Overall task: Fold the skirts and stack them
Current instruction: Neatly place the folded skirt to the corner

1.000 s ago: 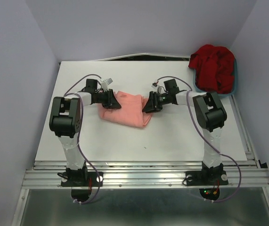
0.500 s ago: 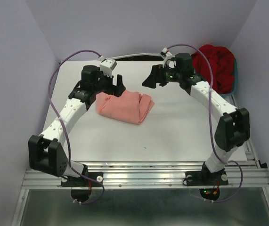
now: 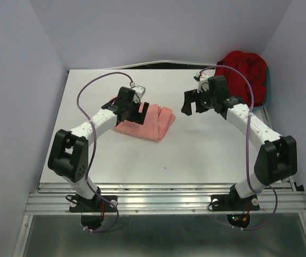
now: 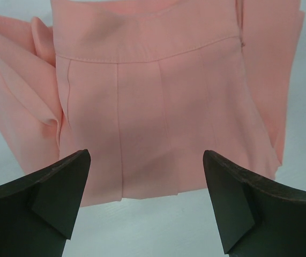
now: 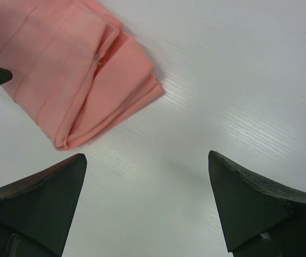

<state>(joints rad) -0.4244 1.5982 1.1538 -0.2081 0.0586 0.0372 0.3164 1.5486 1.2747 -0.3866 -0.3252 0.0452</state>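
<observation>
My left gripper (image 4: 147, 163) hangs over the folded salmon-pink skirt (image 3: 151, 123) at mid-table, jaws spread wide, holding nothing. My right gripper (image 3: 192, 106) hovers beside that skirt's right edge, above the table (image 3: 195, 155), equally wide open and empty. Farther back, the deep red skirt (image 3: 244, 75) lies heaped in the teal basin (image 3: 269, 85), far right corner.

Bright, even overhead light, soft shadows, no glare; wrist views sharp, pincer tips slightly blurred.
</observation>
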